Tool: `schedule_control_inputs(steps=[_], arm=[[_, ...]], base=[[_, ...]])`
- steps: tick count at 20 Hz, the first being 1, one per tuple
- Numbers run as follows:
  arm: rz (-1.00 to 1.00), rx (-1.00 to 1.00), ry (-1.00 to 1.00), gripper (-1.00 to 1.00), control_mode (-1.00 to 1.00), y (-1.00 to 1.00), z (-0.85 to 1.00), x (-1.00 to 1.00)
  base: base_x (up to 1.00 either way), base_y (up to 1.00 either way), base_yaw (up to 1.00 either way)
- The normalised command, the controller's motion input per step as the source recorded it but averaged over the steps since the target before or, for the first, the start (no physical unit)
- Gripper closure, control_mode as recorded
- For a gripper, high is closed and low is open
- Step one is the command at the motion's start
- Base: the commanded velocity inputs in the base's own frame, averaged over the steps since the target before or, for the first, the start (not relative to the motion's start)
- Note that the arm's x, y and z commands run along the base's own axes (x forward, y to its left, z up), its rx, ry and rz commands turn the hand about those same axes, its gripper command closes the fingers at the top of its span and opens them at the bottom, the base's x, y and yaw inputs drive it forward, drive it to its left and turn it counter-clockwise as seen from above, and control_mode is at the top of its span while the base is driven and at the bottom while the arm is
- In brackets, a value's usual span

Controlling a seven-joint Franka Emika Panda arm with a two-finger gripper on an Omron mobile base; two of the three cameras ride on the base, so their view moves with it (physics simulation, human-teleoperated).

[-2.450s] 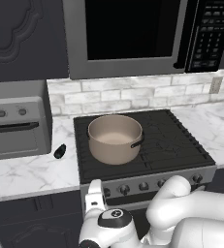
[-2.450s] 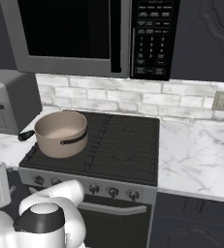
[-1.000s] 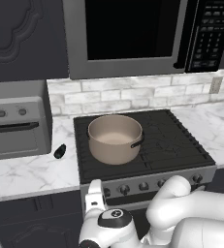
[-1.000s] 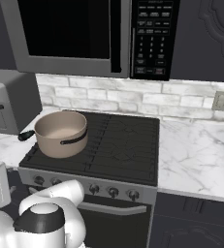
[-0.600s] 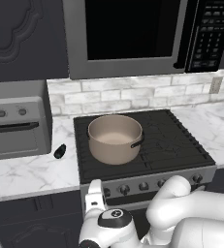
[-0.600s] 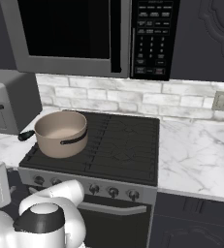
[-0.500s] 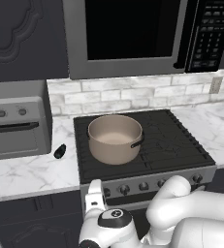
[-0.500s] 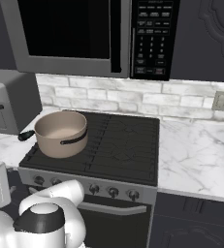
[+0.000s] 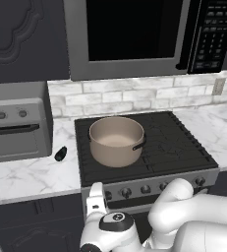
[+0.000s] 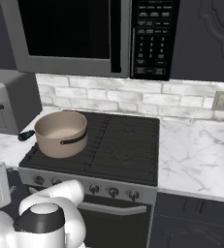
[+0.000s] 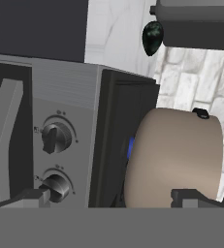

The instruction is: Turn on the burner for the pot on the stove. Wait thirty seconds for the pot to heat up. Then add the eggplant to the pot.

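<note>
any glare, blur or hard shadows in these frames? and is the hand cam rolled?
Left base view: sharp, flat even lighting, no glare; only a faint shadow around the pot. Right base view: same, microwave window plain black, no reflection. Hand view: rolled sideways, the stove front stands on end, the eggplant carries small glossy highlights, and a blue glow shows under the pot.

Both base cams sit behind the arm, looking down at the stove (image 9: 149, 142) and pot (image 10: 61, 133); hand cam's rolled sideways, close on the knobs.
</note>
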Motion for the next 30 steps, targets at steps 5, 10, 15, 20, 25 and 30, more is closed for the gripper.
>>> schedule_control_inputs(steps=[5, 10, 15, 20, 25, 30], arm=[[0.00, 0.00, 0.00, -1.00, -1.00, 0.00, 0.00, 0.00], [0.00, 0.00, 0.00, -1.00, -1.00, 0.00, 0.00, 0.00], [0.00, 0.00, 0.00, -1.00, -1.00, 0.00, 0.00, 0.00], [0.00, 0.00, 0.00, -1.00, -1.00, 0.00, 0.00, 0.00], [0.00, 0.00, 0.00, -1.00, -1.00, 0.00, 0.00, 0.00], [0.00, 0.00, 0.00, -1.00, -1.00, 0.00, 0.00, 0.00]], base=[[0.00, 0.00, 0.00], [0.00, 0.00, 0.00], [0.00, 0.00, 0.00], [0.00, 0.00, 0.00], [0.00, 0.00, 0.00], [0.00, 0.00, 0.00]])
